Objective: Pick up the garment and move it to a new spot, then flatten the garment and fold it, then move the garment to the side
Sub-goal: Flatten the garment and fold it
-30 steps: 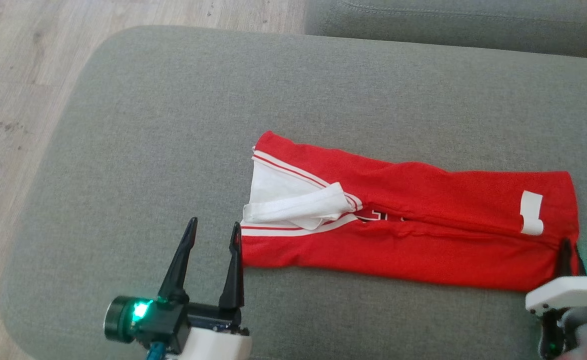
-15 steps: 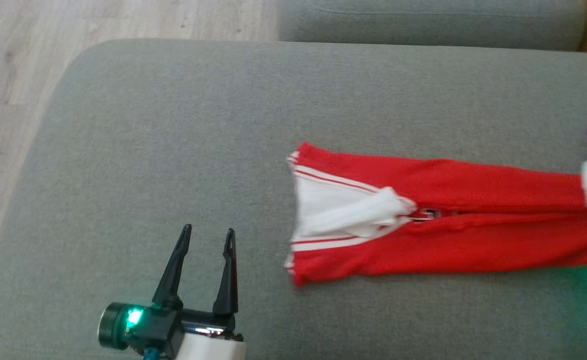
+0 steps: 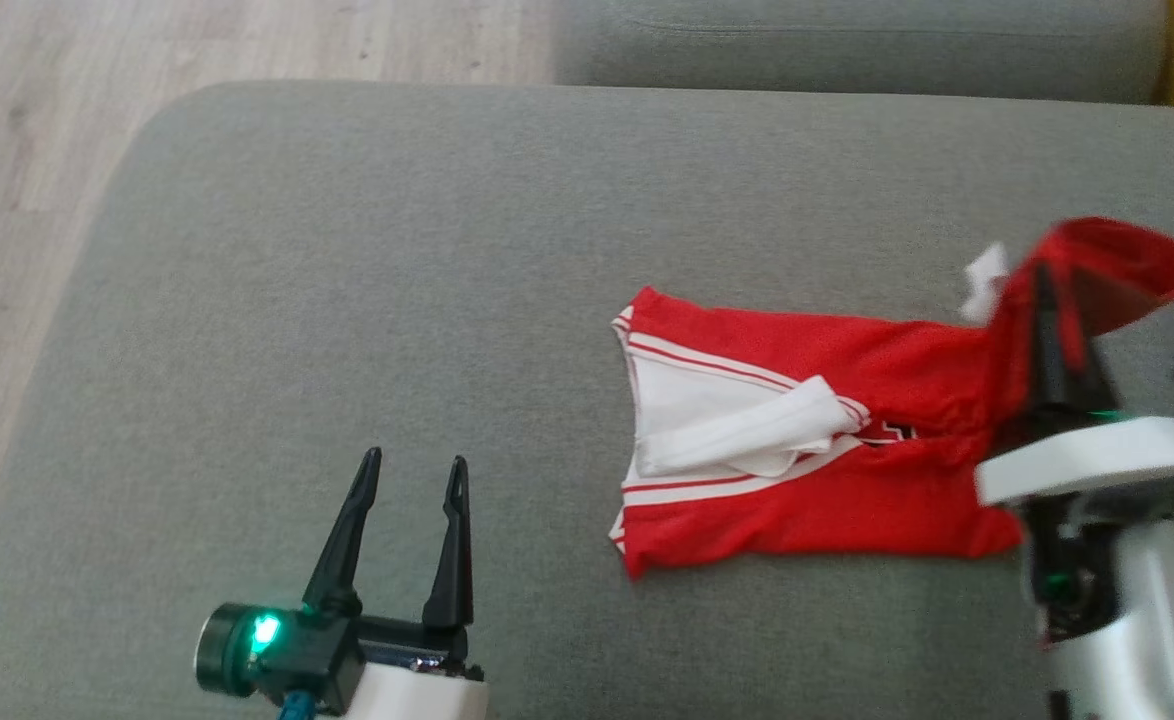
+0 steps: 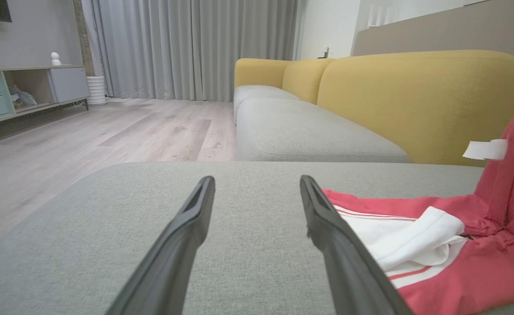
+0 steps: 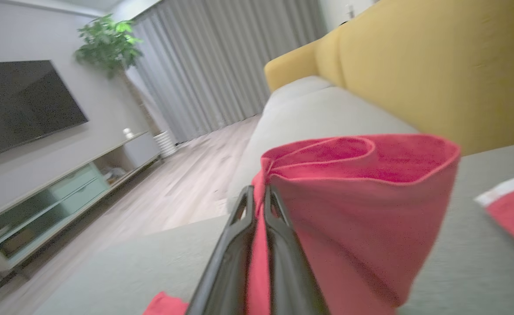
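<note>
Wooden floor [image 3: 27,120] runs along the far left, beside the grey sofa cushion [image 3: 347,250] that carries the work.

My left claw [image 3: 415,460] hovers over the near left of the cushion, fingers spread wide with nothing between them. It stands apart from the garment, which lies to its right.

The red jersey [image 3: 797,500] with white striped trim lies on the cushion right of centre. Its left end rests flat, with a white band [image 3: 747,435] folded across it. Its right end is drawn up off the cushion into a peak, and a white tag [image 3: 982,272] sticks out near the top.

My right claw [image 3: 1047,275] is at the far right, fingers pressed together and pinching that raised red fabric. The right wrist view confirms a fold of cloth clamped between the two fingers [image 5: 283,245]. A yellow sofa back [image 4: 414,96] stands behind the cushion.
</note>
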Robot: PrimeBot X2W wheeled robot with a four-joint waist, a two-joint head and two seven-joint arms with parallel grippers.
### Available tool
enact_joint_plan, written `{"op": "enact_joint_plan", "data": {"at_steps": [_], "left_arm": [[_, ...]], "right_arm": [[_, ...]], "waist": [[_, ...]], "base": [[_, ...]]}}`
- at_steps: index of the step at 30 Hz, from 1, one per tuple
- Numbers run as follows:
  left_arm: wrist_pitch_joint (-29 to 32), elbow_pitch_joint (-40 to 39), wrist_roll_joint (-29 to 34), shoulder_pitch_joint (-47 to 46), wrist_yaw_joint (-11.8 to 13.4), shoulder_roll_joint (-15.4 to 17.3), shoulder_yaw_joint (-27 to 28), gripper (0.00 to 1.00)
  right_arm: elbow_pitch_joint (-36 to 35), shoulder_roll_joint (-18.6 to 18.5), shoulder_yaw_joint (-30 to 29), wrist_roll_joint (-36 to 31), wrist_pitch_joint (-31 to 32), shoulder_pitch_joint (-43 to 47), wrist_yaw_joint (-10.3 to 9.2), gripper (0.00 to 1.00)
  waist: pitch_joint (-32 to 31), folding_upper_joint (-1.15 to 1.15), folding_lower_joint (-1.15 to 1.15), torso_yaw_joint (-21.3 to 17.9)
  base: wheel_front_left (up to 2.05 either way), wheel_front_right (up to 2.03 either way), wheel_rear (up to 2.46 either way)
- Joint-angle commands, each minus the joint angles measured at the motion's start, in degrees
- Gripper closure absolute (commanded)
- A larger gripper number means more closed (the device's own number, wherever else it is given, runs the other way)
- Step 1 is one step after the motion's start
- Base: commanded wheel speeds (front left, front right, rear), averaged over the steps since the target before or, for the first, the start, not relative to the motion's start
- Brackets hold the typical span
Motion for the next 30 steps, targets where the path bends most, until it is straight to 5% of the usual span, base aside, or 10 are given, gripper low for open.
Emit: {"op": "enact_joint_plan", "data": {"at_steps": [1,14,15,16,22,30], "left_arm": [[-0.54,-1.59,0.58,-1.82,-0.22,-0.35,1.52,0.0],[-0.55,-1.17,-1.1,-3.72,0.32,-0.38,-0.06,0.0],[-0.55,-1.07,-1.26,-3.86,0.36,-0.38,-0.21,0.0],[-0.55,-1.0,-1.44,-4.01,0.43,-0.38,-0.38,0.0],[-0.55,-0.9,-2.39,-4.21,1.12,-0.38,-0.71,0.0],[-0.55,-0.61,-2.7,-2.6,1.68,-0.39,0.0,0.0]], "right_arm": [[-2.95,0.33,3.42,-0.25,0.62,-1.91,-0.04,1.0],[7.5,1.0,24.5,6.46,0.53,-6.18,-0.04,1.0],[9.31,1.0,25.76,7.32,0.72,-6.87,-0.04,0.69],[10.96,1.0,26.79,7.72,0.55,-7.67,-0.04,0.0],[15.18,1.01,30.09,9.24,-3.14,-11.32,-0.04,0.0],[13.36,-0.3,20.43,2.78,-7.35,-7.72,-0.04,0.0]], "waist": [[0.37,0.0,0.0,1.24],[2.29,0.0,0.0,8.14],[2.36,0.0,0.0,8.5],[2.45,0.0,0.0,8.82],[2.31,0.0,0.0,9.2],[-0.21,0.0,0.0,6.62]], "base": [[0.0,0.0,0.0],[0.0,0.0,0.0],[0.0,0.0,0.0],[0.0,0.0,0.0],[0.0,0.0,0.0],[0.0,0.0,0.0]]}}
